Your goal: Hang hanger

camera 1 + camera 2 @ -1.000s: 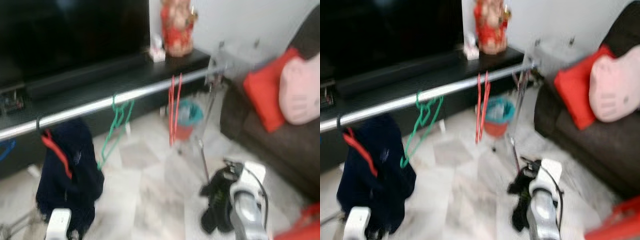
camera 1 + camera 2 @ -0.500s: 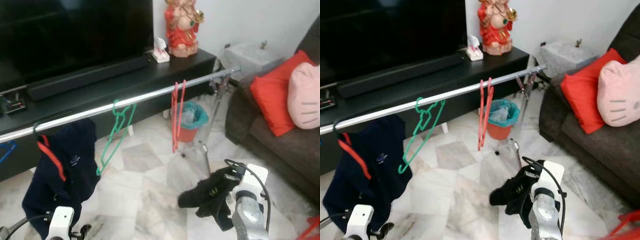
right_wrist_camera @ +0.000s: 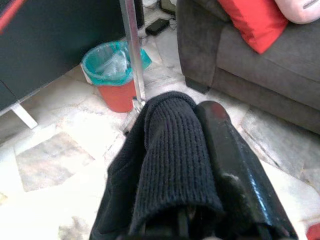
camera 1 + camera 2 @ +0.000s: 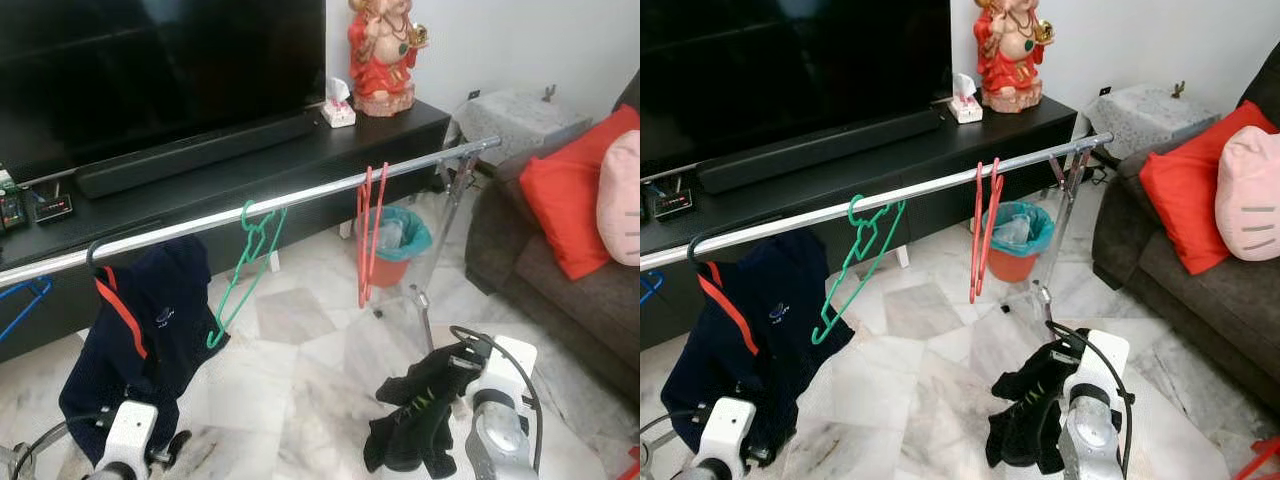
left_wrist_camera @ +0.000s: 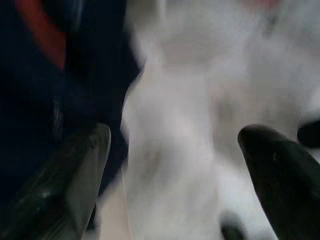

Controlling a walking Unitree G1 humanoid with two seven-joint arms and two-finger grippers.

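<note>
Knitwear, a limp black garment [image 4: 1025, 420], is clamped in the right gripper [image 3: 200, 200] low before the rail [image 4: 300, 195]; it looks soft and floppy. Thin green hanger [image 4: 240, 275] hangs there, best taken near its hook. Left gripper [image 5: 175, 170] gapes empty, though blurred.

The left wrist view is blurred; a black knit garment [image 3: 170, 165] hides one right gripper finger.

Navy jacket [image 4: 140, 330] chest logo: we cannot read it.
Black garment [image 4: 415, 420] green mark: we cannot read it.
</note>
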